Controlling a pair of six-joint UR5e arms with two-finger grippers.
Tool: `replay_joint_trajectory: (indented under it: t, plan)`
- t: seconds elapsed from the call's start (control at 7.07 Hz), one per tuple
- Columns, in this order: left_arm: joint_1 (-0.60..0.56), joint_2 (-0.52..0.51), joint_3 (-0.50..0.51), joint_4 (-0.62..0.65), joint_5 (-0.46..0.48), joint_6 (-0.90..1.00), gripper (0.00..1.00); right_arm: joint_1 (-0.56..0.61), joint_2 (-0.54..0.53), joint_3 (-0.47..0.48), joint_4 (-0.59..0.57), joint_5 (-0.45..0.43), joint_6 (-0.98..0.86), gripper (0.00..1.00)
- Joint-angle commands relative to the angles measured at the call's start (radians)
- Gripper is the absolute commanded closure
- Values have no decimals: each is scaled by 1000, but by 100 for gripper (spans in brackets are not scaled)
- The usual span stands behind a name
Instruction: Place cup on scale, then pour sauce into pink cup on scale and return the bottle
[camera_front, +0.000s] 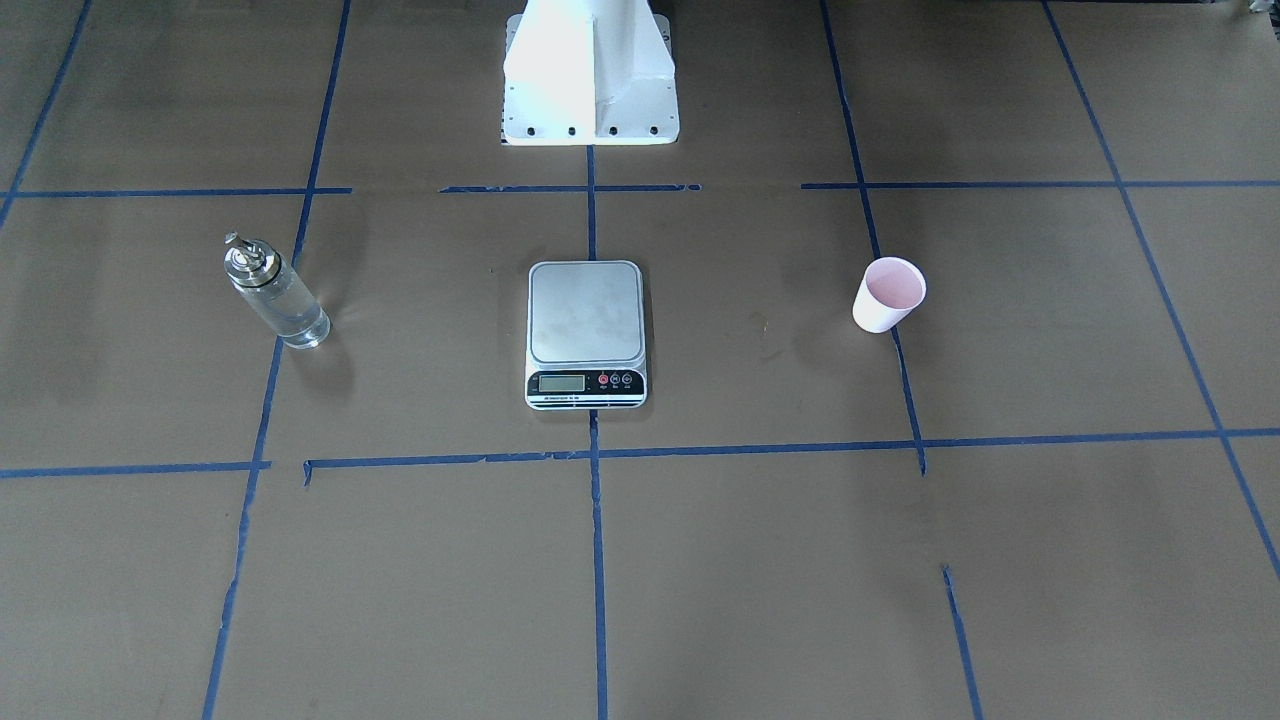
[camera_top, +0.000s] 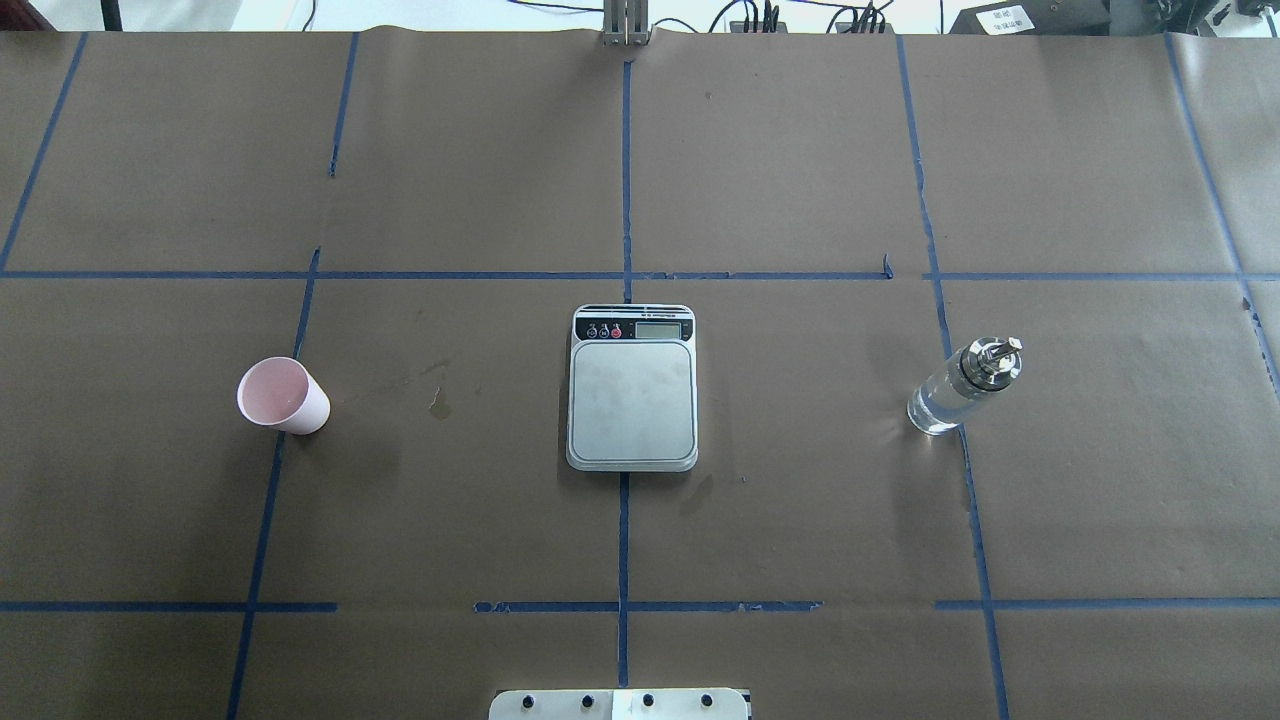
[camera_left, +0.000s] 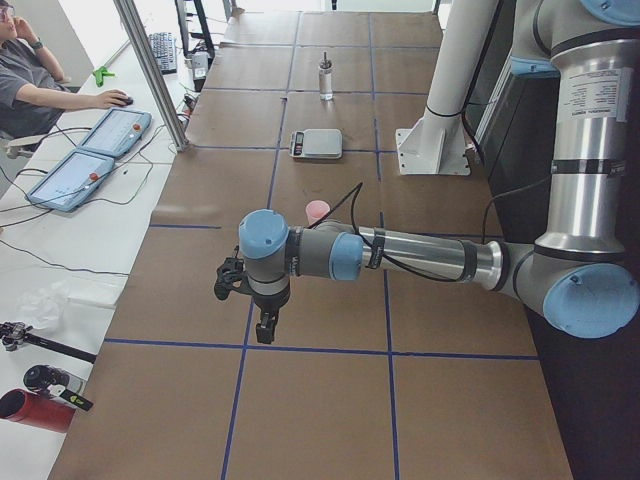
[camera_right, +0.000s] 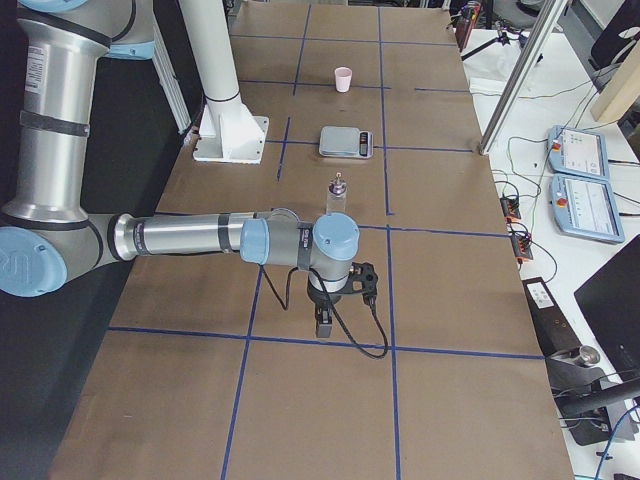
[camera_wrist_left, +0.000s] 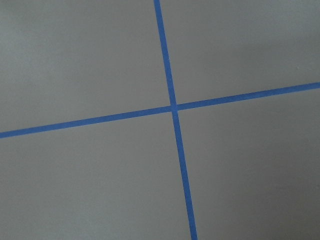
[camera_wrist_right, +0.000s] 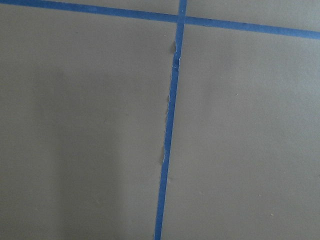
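The pink cup (camera_front: 888, 294) stands upright on the brown paper on my left side of the table, also in the overhead view (camera_top: 282, 396). The scale (camera_front: 585, 330) lies at the centre (camera_top: 632, 390), its silver platform bare. The bottle (camera_front: 275, 295) of clear sauce stands upright on my right side (camera_top: 962, 388). My left gripper (camera_left: 268, 325) hangs over the table's left end, well short of the cup (camera_left: 317, 211). My right gripper (camera_right: 322, 325) hangs over the right end, short of the bottle (camera_right: 337, 196). Both show only in side views, so I cannot tell if they are open or shut.
The white robot base (camera_front: 590, 75) stands behind the scale. Blue tape lines (camera_top: 625, 500) grid the brown paper. An operator (camera_left: 30, 85) sits beside the table with tablets (camera_left: 90, 150) on a side bench. Both wrist views show only paper and tape.
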Motion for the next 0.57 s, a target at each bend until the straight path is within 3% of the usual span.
replay_joint_trajectory:
  t: [0.0,0.14,0.42]
  plan:
    - [0,-2,2,-16,-1,12,0,0,3,4,2,10,0,0]
    - [0,-3,-12,-17,-4,12,0,0,3,51,2,13,0,0]
    - [21,-5,-6,-142,-24,2,0,-2,17,94,29,12,6,0]
